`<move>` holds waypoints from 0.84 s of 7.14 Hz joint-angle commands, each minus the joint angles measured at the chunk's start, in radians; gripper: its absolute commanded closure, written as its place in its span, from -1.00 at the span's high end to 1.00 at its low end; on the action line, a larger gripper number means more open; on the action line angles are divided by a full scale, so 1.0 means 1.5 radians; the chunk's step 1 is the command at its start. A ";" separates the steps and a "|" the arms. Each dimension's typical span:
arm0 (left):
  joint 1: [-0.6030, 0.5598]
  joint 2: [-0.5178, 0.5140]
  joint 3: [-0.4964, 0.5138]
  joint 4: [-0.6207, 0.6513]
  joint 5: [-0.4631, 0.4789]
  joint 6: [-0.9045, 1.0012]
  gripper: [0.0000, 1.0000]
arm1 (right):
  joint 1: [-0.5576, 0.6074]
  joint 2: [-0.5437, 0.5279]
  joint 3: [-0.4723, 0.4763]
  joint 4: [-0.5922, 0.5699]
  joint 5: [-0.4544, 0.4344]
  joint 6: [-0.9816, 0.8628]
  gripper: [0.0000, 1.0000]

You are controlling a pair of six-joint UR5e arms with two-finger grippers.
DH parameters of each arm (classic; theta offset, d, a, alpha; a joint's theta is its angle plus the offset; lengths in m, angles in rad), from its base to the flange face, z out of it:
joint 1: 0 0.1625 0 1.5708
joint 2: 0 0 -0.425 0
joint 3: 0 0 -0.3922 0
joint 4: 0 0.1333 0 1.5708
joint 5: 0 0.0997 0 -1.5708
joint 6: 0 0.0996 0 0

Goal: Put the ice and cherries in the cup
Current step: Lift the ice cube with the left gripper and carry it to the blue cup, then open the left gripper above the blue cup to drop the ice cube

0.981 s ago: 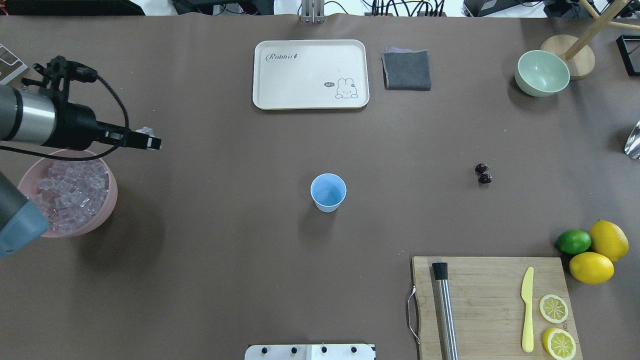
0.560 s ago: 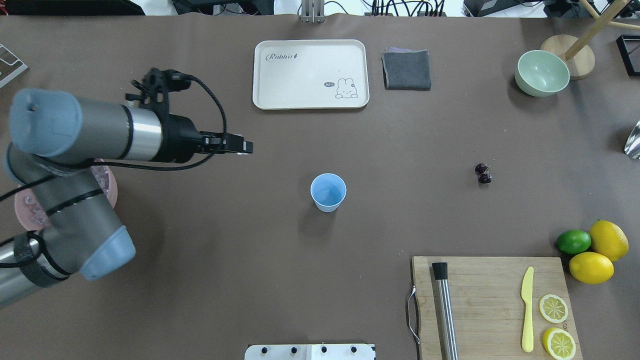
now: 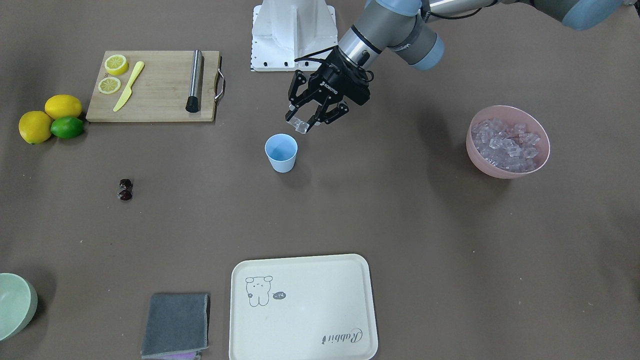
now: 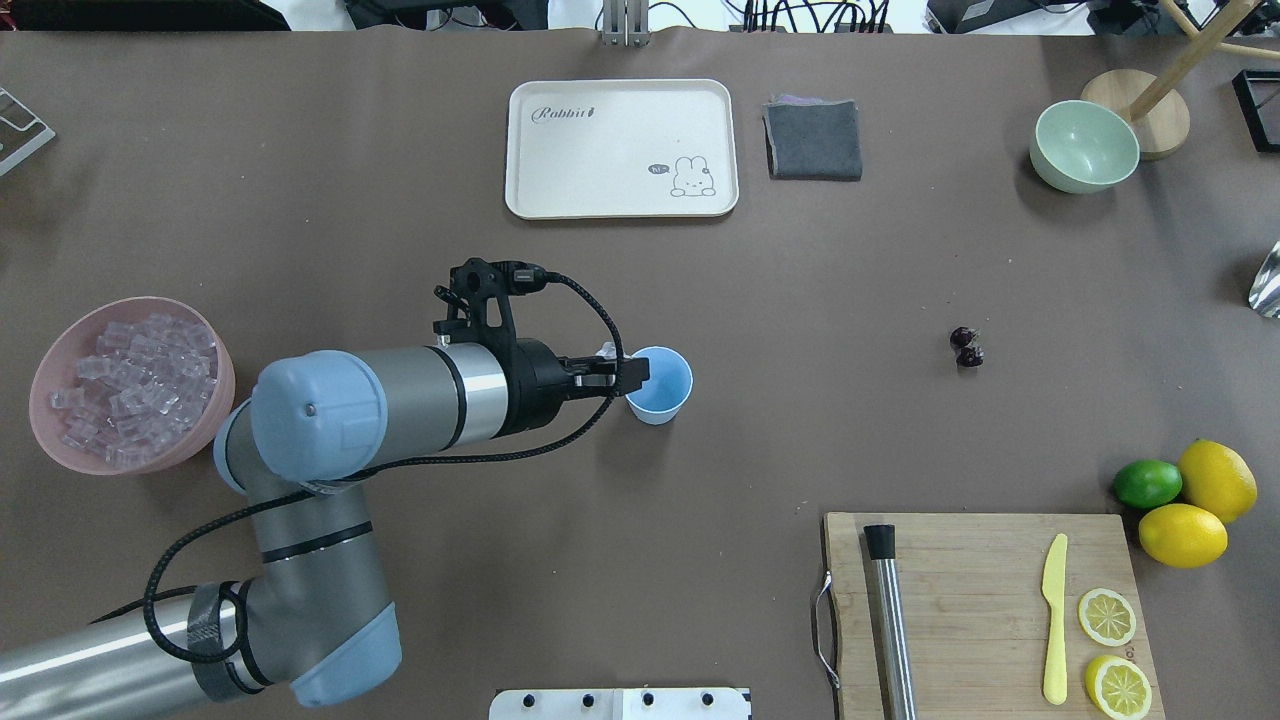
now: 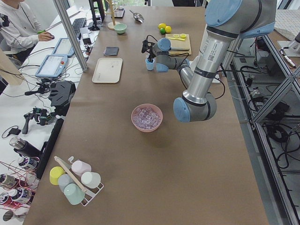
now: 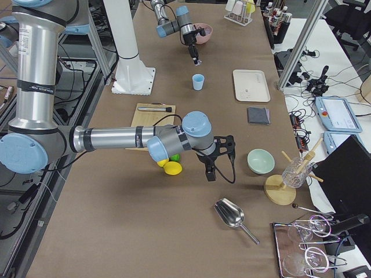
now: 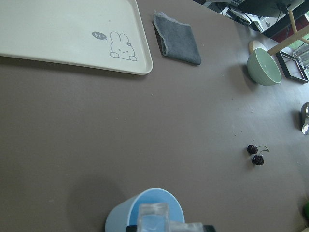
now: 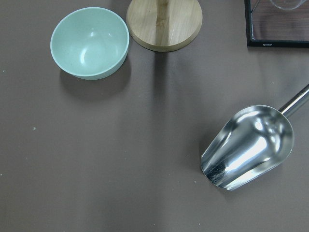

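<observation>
The light blue cup (image 4: 662, 386) stands upright mid-table; it also shows in the front view (image 3: 281, 153) and the left wrist view (image 7: 121, 213). My left gripper (image 3: 302, 123) is shut on two clear ice cubes (image 7: 153, 215) and hangs just above the cup's rim on the robot's-left side. More ice (image 4: 130, 385) fills the pink bowl (image 4: 224, 388) at the far left. Two dark cherries (image 4: 967, 348) lie on the table to the right of the cup. My right gripper (image 6: 209, 171) shows only in the exterior right view, near a pale green bowl; I cannot tell whether it is open.
A cream tray (image 4: 620, 150) and a grey cloth (image 4: 813, 140) lie at the back. A pale green bowl (image 4: 1085, 146) and a metal scoop (image 8: 248, 147) are at the far right. A cutting board (image 4: 975, 600) with knife, muddler and lemon slices sits front right, beside lemons and a lime (image 4: 1147, 483).
My left arm has swung right from over the pink bowl to the cup, carrying two ice cubes. The bowl of ice is uncovered again. Cup and cherries have not moved.
</observation>
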 commanded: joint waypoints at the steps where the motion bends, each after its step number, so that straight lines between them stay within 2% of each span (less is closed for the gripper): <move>1: 0.037 -0.030 0.043 -0.004 0.061 -0.001 -1.00 | 0.000 -0.001 0.000 0.000 0.001 0.000 1.00; 6: 0.015 -0.030 0.052 0.000 0.062 0.003 -1.00 | 0.000 -0.004 -0.004 0.000 -0.001 0.000 1.00</move>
